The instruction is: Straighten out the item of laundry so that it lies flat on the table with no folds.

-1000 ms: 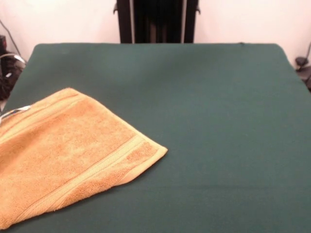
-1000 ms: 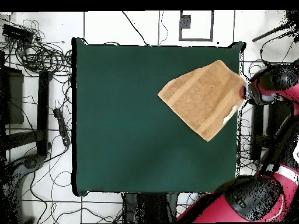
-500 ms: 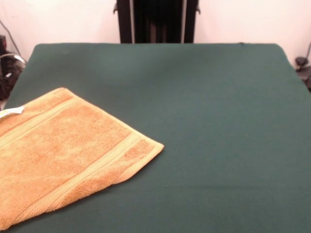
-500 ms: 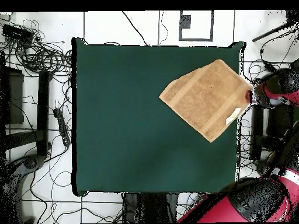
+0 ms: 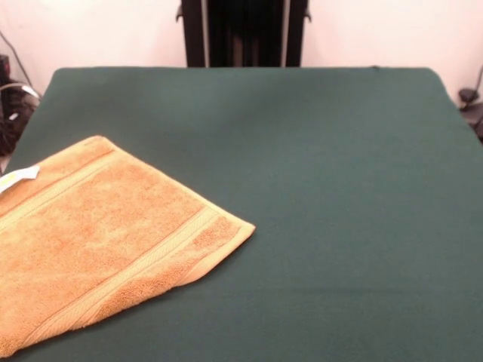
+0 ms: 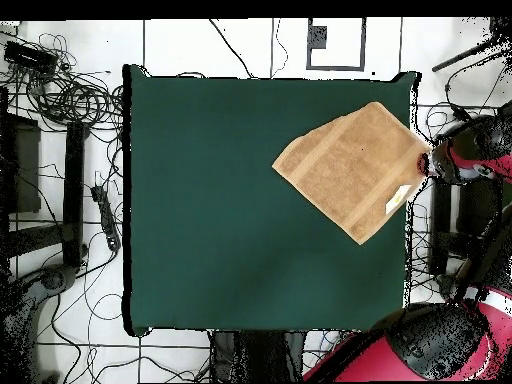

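- Dark green cloth covers your counter (image 5: 324, 188), and a pale wall stands behind it in the front view.
- Going left to right in the overhead view, cables (image 6: 70, 100) litter the floor beside the counter's left edge, and most of the green surface carries nothing.
- You find the towel (image 6: 350, 168) at the counter's upper right corner, turned diagonally, one corner pointing toward the middle and the opposite corner reaching the right edge.
- A small white tag (image 6: 400, 193) shows near that right edge; in the front view it sits at the picture's left margin.
- The towel looks spread out, both ribbed bands visible, with no obvious fold; whether the part at the edge overhangs you cannot tell.
- Further right, the red arm (image 6: 470, 155) hangs off the counter, its pincer (image 6: 428, 163) holding the towel's right corner.
- The pincer is pressed together.
- The towel lies leftward from the pincer, long axis running diagonally, so any further pull would likely start from that near corner.
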